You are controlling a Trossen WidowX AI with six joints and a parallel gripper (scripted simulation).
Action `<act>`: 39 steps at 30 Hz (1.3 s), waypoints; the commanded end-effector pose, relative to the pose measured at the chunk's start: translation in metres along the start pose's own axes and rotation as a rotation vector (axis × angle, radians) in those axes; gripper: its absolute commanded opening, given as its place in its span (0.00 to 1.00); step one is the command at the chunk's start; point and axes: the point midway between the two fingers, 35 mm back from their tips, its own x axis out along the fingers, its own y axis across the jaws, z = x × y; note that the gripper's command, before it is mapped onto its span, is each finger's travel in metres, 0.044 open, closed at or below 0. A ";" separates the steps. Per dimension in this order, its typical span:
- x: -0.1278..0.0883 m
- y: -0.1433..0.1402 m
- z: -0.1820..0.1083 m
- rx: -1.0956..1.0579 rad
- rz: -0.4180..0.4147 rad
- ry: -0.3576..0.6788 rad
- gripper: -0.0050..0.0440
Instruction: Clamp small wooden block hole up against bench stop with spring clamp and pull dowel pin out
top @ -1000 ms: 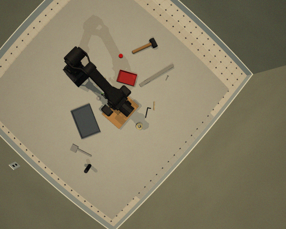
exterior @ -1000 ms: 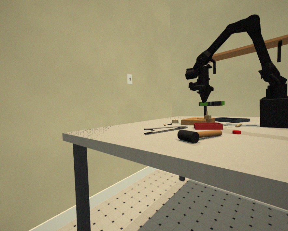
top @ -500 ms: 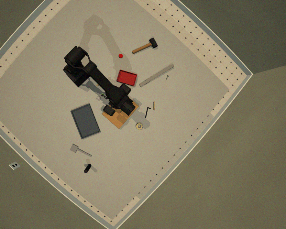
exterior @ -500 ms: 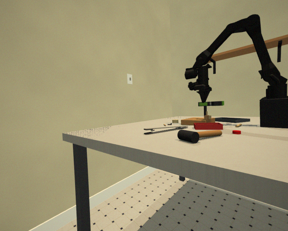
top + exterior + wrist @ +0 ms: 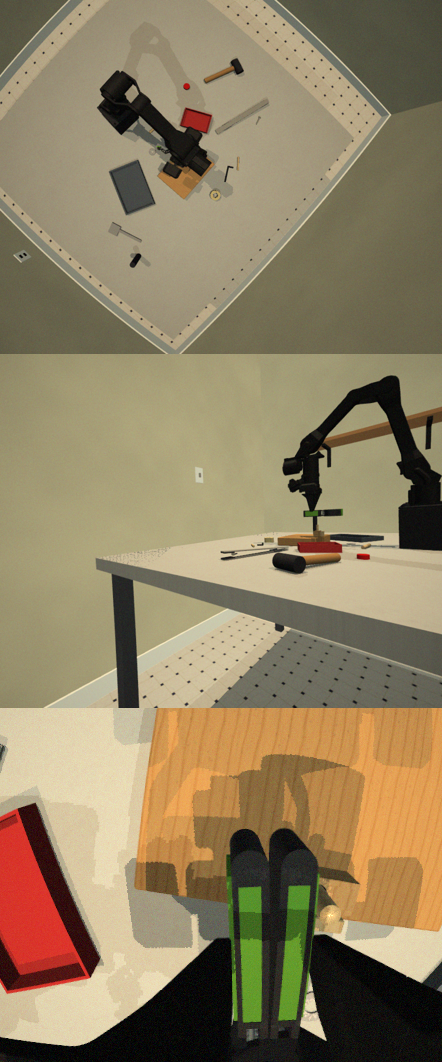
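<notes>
My gripper (image 5: pixel 312 508) (image 5: pixel 270 951) is shut on the spring clamp (image 5: pixel 323 512) (image 5: pixel 251 945), a black clamp with green handle pads. It holds the clamp level in the air above the orange wooden board (image 5: pixel 180 185) (image 5: pixel 291 539) (image 5: pixel 281 745). A black cylinder stands on the table far behind the small wooden block (image 5: pixel 319 534). The block stands on the board with its dowel pin (image 5: pixel 316 527) sticking up. In the wrist view the clamp hangs over the board's near edge. A pale round tip (image 5: pixel 330 915) shows beside it. The arm hides the block in the top view. I cannot make out the bench stop.
A red tray (image 5: pixel 196 120) (image 5: pixel 319 546) (image 5: pixel 38 901) lies beside the board. A grey tray (image 5: pixel 131 186) (image 5: pixel 356 537) lies on the other side. A mallet (image 5: pixel 225 71) (image 5: pixel 300 561), a red disc (image 5: pixel 186 86), a long bar (image 5: pixel 241 116), a hex key (image 5: pixel 227 171) and a ring (image 5: pixel 215 192) lie around.
</notes>
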 end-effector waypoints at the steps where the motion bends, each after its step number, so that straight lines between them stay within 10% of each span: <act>1: -0.002 0.004 0.002 -0.035 0.003 -0.006 0.10; 39: -0.002 0.024 0.005 -0.318 0.005 -0.008 0.10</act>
